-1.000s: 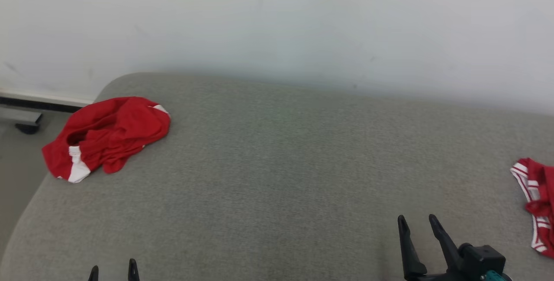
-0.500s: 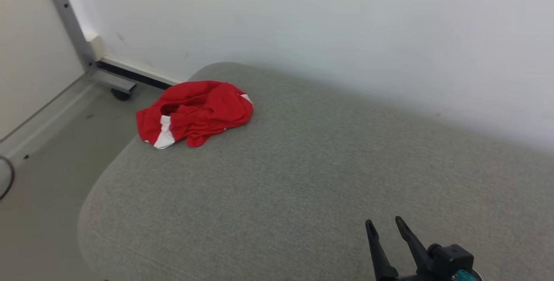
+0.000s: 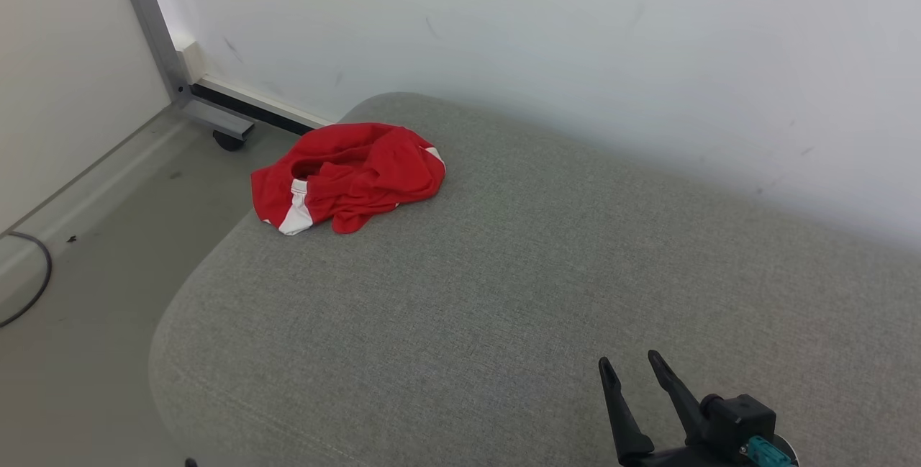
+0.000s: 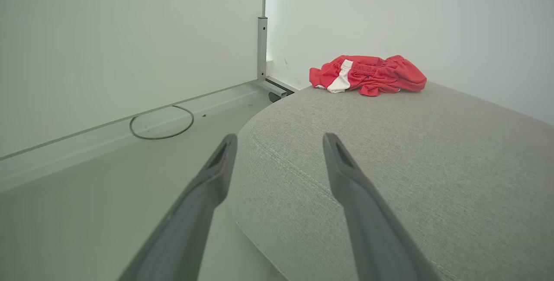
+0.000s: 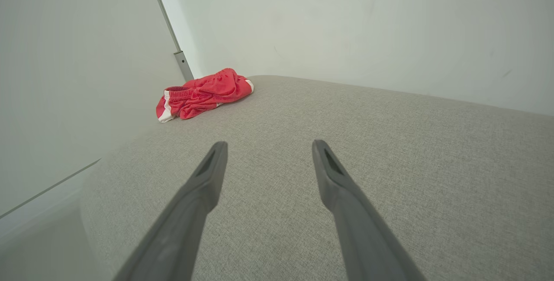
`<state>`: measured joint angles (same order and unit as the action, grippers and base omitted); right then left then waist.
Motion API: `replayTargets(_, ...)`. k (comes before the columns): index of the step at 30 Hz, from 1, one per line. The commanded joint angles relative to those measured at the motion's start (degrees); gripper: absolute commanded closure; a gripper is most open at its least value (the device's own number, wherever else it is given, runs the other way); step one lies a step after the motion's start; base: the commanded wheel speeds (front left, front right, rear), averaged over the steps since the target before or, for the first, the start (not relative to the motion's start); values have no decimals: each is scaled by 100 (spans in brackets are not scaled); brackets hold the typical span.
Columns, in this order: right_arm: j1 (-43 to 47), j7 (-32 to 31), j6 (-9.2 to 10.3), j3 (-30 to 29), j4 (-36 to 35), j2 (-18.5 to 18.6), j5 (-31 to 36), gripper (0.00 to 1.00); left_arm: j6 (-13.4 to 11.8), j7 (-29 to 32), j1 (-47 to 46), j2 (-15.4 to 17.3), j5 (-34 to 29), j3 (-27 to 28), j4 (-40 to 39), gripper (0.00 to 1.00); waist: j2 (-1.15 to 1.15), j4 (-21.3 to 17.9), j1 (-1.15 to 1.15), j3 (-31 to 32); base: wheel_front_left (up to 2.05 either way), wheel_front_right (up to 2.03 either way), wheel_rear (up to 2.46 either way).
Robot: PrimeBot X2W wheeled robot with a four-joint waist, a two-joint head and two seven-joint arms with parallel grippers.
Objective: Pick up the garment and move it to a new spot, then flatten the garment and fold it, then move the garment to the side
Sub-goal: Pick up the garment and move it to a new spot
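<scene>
Crumpled red garment [image 3: 349, 175] with a white side stripe, lying at the far left corner of the grey upholstered seat [image 3: 504, 273], close to its rounded edge and near the white wall [image 3: 575, 35]. Right gripper [image 3: 632, 365] above the near right part of the seat, well apart from the garment, its fingers [image 3: 619, 409] spread wide and holding nothing. Left gripper [image 4: 280, 139] at the near left edge of the seat, fingers likewise wide and empty, one over the floor [image 4: 108, 194]. Beyond the corner: a metal post [image 3: 155, 28] on a caster, and a dark cable [image 3: 32, 287] on the floor.
</scene>
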<state>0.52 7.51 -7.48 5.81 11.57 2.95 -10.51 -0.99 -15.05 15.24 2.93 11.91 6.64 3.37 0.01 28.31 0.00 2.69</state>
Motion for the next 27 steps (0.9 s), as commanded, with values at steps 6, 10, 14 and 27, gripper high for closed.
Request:
replayTargets(6,29,-84,-1,-11,-43,-14,45,0,216,-16,-775,35,-151,-192,562,0,-1,-26,0,-51,0,0,0)
replayTargets(10,48,-228,-1,-72,-207,-15,180,0,300,115,-1815,175,-101,-252,1193,0,-1,-72,0,-195,0,0,0)
replayTargets(14,97,-447,-1,-174,-488,-5,370,0,337,499,-3022,326,47,-208,2092,0,-1,-172,0,-429,0,0,0)
replayTargets(27,133,-1711,-1,-86,-2445,826,608,0,508,1235,-5683,802,869,334,4453,0,-1,-1264,0,-2013,0,0,0)
